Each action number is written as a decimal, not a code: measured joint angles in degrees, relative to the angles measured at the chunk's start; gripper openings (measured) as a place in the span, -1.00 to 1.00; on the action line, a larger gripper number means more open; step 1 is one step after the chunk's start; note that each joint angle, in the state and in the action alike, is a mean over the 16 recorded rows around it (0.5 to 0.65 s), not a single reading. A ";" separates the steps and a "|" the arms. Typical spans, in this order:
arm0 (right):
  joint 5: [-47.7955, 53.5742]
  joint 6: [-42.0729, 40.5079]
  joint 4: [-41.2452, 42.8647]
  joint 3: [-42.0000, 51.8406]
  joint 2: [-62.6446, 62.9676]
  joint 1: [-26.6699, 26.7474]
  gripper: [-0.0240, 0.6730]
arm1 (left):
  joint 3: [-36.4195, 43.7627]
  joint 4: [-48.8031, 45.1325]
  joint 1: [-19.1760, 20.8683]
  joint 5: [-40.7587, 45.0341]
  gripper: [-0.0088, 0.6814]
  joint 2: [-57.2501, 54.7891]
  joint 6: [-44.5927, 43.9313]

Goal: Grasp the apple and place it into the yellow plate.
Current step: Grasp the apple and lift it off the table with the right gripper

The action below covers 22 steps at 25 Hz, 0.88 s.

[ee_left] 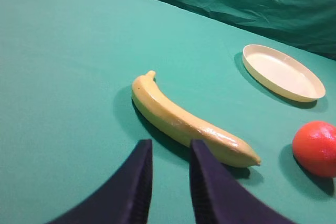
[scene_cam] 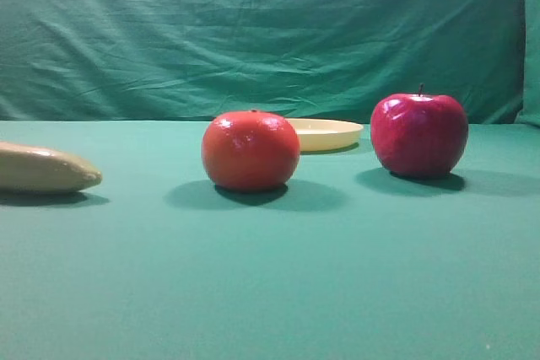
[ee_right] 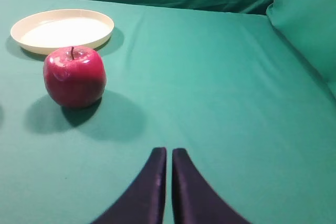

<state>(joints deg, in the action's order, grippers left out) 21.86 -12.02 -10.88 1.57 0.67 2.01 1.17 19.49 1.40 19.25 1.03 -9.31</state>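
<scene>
The crimson apple [scene_cam: 419, 135] with a short dark stem stands upright on the green cloth at the right; it also shows in the right wrist view [ee_right: 74, 76]. The pale yellow plate [scene_cam: 327, 134] lies empty behind it, seen too in the right wrist view [ee_right: 62, 29] and the left wrist view [ee_left: 282, 72]. My right gripper [ee_right: 168, 153] is shut and empty, well short of the apple and to its right. My left gripper [ee_left: 169, 147] has its fingers slightly apart, empty, just before the banana. Neither gripper shows in the exterior view.
An orange-red round fruit [scene_cam: 251, 150] sits in the middle, in front of the plate, also in the left wrist view [ee_left: 315, 148]. A yellowish banana [ee_left: 189, 123] lies at the left, seen too in the exterior view [scene_cam: 44, 168]. A green backdrop [scene_cam: 270, 31] hangs behind.
</scene>
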 joint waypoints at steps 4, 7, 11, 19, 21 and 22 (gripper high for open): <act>0.00 0.00 0.00 0.00 0.00 0.00 -0.93 | 0.00 0.00 0.00 0.00 -0.52 0.00 0.00; 0.00 -0.01 0.00 0.00 0.00 0.00 -0.93 | 0.00 0.00 0.00 0.00 -0.52 0.00 0.00; 0.00 -0.04 0.00 0.00 0.00 0.00 -0.93 | 0.00 0.00 0.00 0.00 -0.52 0.00 0.00; 0.00 -0.15 0.00 0.00 0.00 0.00 -0.93 | 0.00 0.00 0.00 0.00 -0.52 0.00 0.00; 0.00 -0.19 0.00 0.00 0.00 0.00 -0.93 | 0.00 0.00 0.00 0.00 -0.52 0.00 0.00; 0.00 -0.20 0.00 0.00 0.00 0.00 -0.93 | 0.00 0.00 0.00 0.00 -0.52 0.00 0.00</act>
<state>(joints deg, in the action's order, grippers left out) 21.86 -12.23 -10.88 1.57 0.67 2.01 1.17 19.49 1.40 19.25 1.03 -9.31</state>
